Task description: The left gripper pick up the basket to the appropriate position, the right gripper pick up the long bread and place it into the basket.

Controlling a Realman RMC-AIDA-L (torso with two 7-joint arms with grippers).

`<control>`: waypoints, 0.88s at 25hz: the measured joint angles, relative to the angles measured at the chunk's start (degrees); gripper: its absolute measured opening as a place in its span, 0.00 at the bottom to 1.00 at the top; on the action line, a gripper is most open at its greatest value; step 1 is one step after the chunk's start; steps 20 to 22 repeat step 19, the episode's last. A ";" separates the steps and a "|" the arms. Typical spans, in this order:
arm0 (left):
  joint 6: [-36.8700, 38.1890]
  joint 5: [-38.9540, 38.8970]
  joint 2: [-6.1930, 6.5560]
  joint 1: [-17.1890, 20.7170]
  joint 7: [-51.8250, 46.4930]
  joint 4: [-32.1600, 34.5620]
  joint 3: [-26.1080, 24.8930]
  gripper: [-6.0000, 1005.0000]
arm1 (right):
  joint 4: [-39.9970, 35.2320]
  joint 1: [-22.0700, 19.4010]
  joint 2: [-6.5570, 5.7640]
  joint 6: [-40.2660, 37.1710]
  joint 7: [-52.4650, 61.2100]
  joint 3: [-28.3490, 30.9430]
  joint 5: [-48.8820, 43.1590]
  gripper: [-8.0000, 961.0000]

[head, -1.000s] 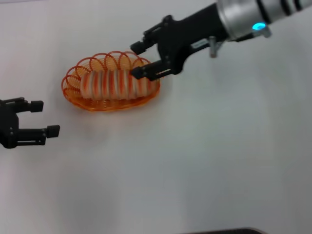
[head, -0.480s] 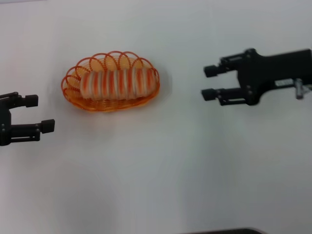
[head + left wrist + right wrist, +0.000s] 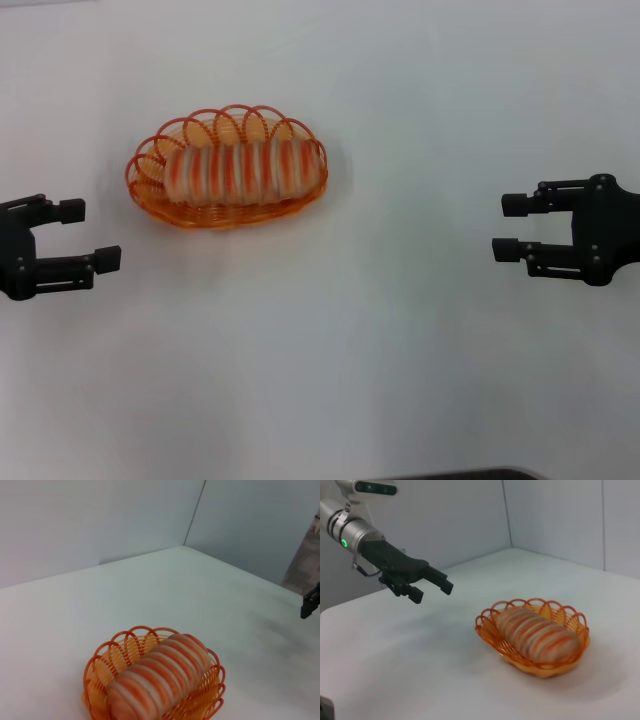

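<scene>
The orange wire basket (image 3: 150,190) stands on the white table left of centre, and the long bread (image 3: 240,170), cream with orange stripes, lies inside it. Both also show in the left wrist view, basket (image 3: 95,672) and bread (image 3: 160,672), and in the right wrist view, basket (image 3: 487,627) and bread (image 3: 537,635). My left gripper (image 3: 88,235) is open and empty at the left edge, apart from the basket; it shows too in the right wrist view (image 3: 432,590). My right gripper (image 3: 508,227) is open and empty at the far right, well away from the basket.
The white table (image 3: 330,360) is bordered by pale walls meeting at a corner (image 3: 192,515) behind it. A dark edge (image 3: 460,474) shows at the bottom of the head view.
My right gripper has left the bread in the basket and drawn back to the right and nearer, open and empty. The left gripper has barely shifted.
</scene>
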 joint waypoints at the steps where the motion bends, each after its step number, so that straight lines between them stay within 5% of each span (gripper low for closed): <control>1: -0.28 0.02 0.00 0.00 0.36 -0.32 0.02 0.87 | 0.02 -0.27 -0.03 0.10 -0.06 0.13 -0.04 0.62; 22: -1.94 0.61 -0.53 0.61 1.84 -1.31 0.31 0.87 | 0.34 0.83 0.50 0.65 -0.47 0.56 -0.12 0.61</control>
